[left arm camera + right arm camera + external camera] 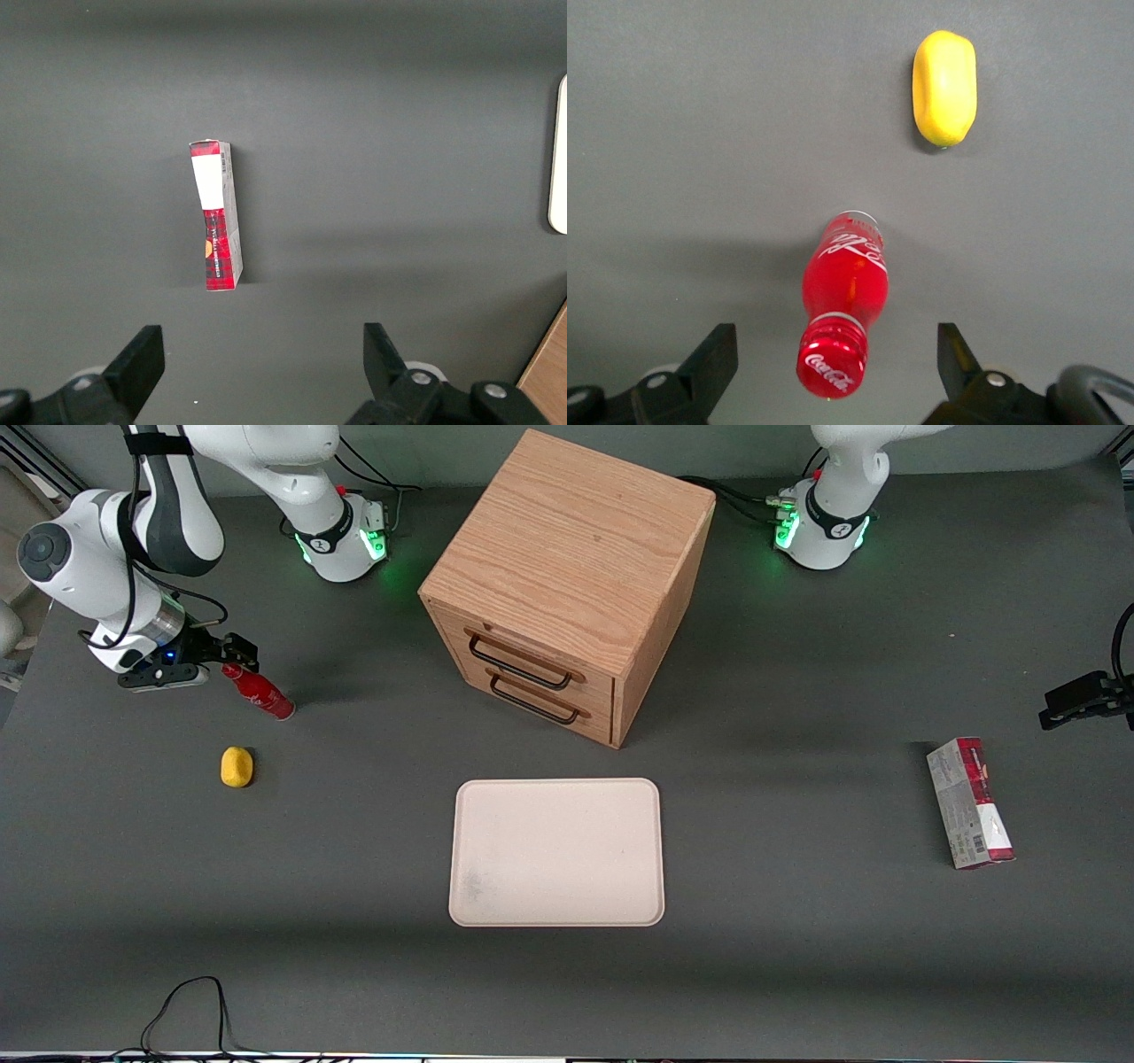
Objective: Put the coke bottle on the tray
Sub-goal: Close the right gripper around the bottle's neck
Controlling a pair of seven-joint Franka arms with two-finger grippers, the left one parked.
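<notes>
The coke bottle (259, 693) is a small all-red bottle standing on the dark table toward the working arm's end. My right gripper (234, 661) hovers right over its cap. In the right wrist view the gripper (835, 347) is open, and the red cap of the coke bottle (833, 365) sits between the two wide-apart fingers without touching either. The pale cream-pink tray (556, 852) lies flat in the middle of the table in front of the wooden drawer cabinet, with nothing on it. Its rim (560, 159) also shows in the left wrist view.
A yellow lemon-shaped object (236, 767) (945, 87) lies nearer the front camera than the bottle. The wooden cabinet (567, 576) with two drawers stands mid-table. A red-and-grey carton (970, 802) (217, 217) lies toward the parked arm's end.
</notes>
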